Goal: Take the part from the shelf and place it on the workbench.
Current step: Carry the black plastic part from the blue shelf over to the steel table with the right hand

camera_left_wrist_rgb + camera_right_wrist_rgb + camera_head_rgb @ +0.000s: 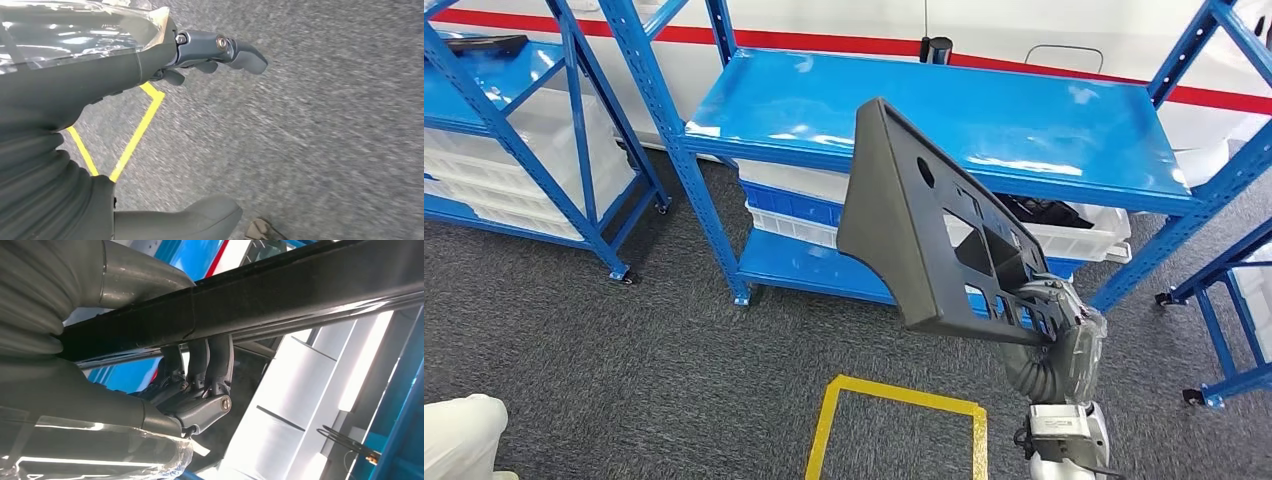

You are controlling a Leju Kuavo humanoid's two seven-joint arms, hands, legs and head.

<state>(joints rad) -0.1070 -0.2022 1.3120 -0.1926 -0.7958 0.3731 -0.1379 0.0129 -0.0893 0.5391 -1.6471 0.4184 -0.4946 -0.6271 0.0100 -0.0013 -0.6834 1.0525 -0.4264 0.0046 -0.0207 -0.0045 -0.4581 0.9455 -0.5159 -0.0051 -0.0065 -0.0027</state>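
The part [934,230] is a large dark grey plastic panel with several rectangular cut-outs and one round hole. My right hand [1049,310] grips it at its lower right end and holds it up in the air in front of the blue shelf [944,115]. In the right wrist view the panel's dark edge [280,295] runs across the picture with my fingers [210,365] wrapped around it. My left hand [210,55] hangs over the grey carpet with its fingers apart and nothing in it.
A second blue rack [514,90] stands at the left and a third [1234,270] at the right. White and blue bins [1064,235] sit under the middle shelf's top board. A yellow taped square [894,425] marks the carpet in front of me.
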